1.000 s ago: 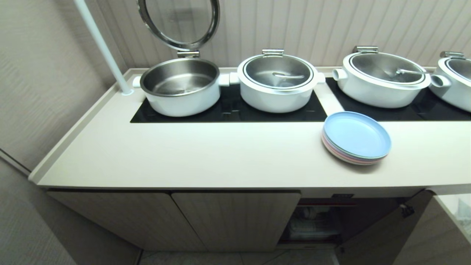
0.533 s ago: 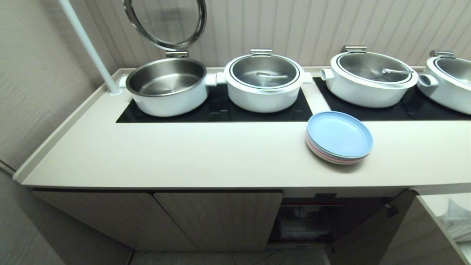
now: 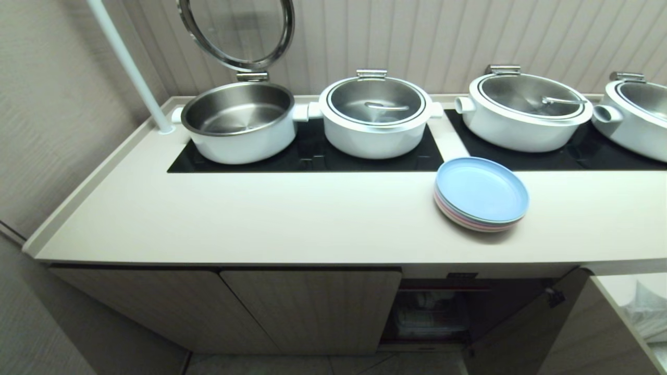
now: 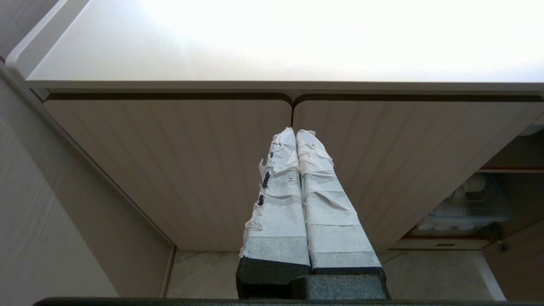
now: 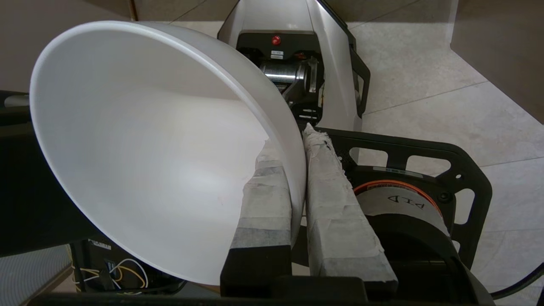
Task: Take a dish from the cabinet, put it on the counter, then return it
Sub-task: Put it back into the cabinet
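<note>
A plain white dish is held by its rim in my right gripper, which is shut on it, one taped finger inside the rim and one outside. It hangs above the floor and my own base. Neither arm shows in the head view. The cream counter runs across that view. Under it is the beige cabinet; its right-hand door is open on a dark compartment holding a clear bin. My left gripper is parked, shut and empty, facing the closed cabinet doors.
A stack of pastel plates, blue on top, lies on the counter's right part. Several white pots stand on the black cooktop panels; the leftmost pot has its lid raised. A white pole rises at the back left corner.
The whole head view has slid a little to the left, so the camera moved; the plates, pots and cabinet kept their places. No gripper change shows.
</note>
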Robot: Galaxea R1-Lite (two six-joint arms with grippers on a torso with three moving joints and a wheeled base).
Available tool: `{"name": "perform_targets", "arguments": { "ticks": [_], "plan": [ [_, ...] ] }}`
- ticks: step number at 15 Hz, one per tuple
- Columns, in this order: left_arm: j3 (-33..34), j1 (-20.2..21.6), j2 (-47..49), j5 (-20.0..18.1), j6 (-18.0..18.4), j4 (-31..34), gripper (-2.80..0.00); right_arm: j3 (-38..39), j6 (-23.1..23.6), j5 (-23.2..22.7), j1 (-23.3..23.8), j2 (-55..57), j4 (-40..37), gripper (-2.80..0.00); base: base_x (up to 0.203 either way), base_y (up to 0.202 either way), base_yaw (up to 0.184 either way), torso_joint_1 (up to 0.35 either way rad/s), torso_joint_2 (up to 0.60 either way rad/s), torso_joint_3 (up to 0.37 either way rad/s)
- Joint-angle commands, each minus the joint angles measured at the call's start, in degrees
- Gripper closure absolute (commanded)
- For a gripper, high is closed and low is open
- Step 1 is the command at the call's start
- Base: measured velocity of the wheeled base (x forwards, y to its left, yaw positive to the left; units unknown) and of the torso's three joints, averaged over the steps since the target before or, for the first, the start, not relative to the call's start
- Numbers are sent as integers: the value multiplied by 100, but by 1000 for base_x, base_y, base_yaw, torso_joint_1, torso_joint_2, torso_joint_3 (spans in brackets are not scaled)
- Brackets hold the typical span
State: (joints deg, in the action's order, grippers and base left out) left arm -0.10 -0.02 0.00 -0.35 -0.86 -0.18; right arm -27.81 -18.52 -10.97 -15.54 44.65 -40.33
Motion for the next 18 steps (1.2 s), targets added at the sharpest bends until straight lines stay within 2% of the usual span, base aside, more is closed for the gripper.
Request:
{"name": "perform_targets", "arguments": {
  "ticks": [1,18],
  "plan": [
    [1,-1,0,0,-2,1,0,-41,-12,-10,-1,17,-19,0,0,0,0,0,0,0],
    [1,2,0,0,-2,1,0,-68,-20,-37,-1,175,-10,0,0,0,0,0,0,0]
  ]
}}
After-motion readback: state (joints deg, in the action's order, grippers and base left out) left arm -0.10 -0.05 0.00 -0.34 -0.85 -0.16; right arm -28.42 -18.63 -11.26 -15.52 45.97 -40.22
